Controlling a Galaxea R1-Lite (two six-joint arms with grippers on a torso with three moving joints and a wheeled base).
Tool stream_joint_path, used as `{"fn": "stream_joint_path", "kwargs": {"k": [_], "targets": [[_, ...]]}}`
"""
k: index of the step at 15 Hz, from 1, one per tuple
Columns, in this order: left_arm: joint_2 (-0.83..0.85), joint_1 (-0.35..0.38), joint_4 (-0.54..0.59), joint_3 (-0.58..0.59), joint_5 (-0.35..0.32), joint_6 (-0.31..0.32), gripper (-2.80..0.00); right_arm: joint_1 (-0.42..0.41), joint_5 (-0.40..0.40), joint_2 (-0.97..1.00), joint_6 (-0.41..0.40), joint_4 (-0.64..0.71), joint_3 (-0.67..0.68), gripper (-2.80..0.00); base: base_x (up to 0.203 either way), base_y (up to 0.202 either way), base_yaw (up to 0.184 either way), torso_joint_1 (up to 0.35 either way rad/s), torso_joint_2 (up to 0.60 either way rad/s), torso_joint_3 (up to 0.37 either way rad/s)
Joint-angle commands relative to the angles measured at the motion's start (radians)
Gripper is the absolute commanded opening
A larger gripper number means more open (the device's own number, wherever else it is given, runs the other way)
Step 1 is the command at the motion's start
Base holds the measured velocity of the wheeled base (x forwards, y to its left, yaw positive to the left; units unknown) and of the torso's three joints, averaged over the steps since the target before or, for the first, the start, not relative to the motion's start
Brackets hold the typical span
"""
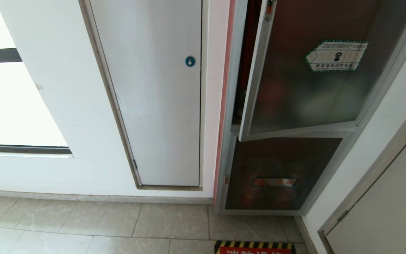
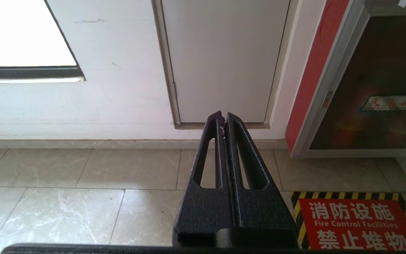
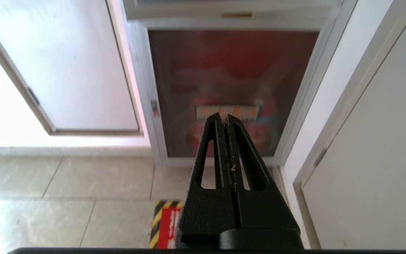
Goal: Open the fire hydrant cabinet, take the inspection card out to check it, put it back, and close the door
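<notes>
The fire hydrant cabinet (image 1: 228,116) has a silver frame and stands at the right of the head view. Its door (image 1: 294,88), dark tinted glass with a green-edged hexagonal sticker (image 1: 337,55), hangs partly ajar, its left edge swung out from the frame. A dark red gap shows behind it. The inspection card is hidden. Neither arm shows in the head view. My left gripper (image 2: 223,119) is shut and empty, low above the floor, facing the white panel. My right gripper (image 3: 226,118) is shut and empty, pointing at the cabinet's lower glass panel (image 3: 231,88).
A plain white panel (image 1: 153,106) with a small blue round lock (image 1: 190,61) sits left of the cabinet. The shorter lower glass panel (image 1: 277,176) carries a red label. A red floor sign with yellow-black edging (image 2: 358,225) lies before the cabinet. A white wall and another door (image 1: 382,211) close in at the right.
</notes>
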Motion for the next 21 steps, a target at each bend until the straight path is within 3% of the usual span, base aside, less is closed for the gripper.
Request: {"fn": "stream_joint_path", "kwargs": {"k": [1, 21], "targets": [[0.001, 0.0, -0.002, 0.002, 0.0, 0.001, -2.8, 0.0, 0.001, 0.002, 0.002, 0.0, 0.001, -2.8, 0.0, 0.0, 0.0, 0.0, 0.0, 0.0], [0.001, 0.0, 0.0, 0.0, 0.0, 0.002, -2.8, 0.0, 0.019, 0.002, 0.034, -0.002, -0.001, -2.8, 0.0, 0.0, 0.0, 0.0, 0.0, 0.0]]}}
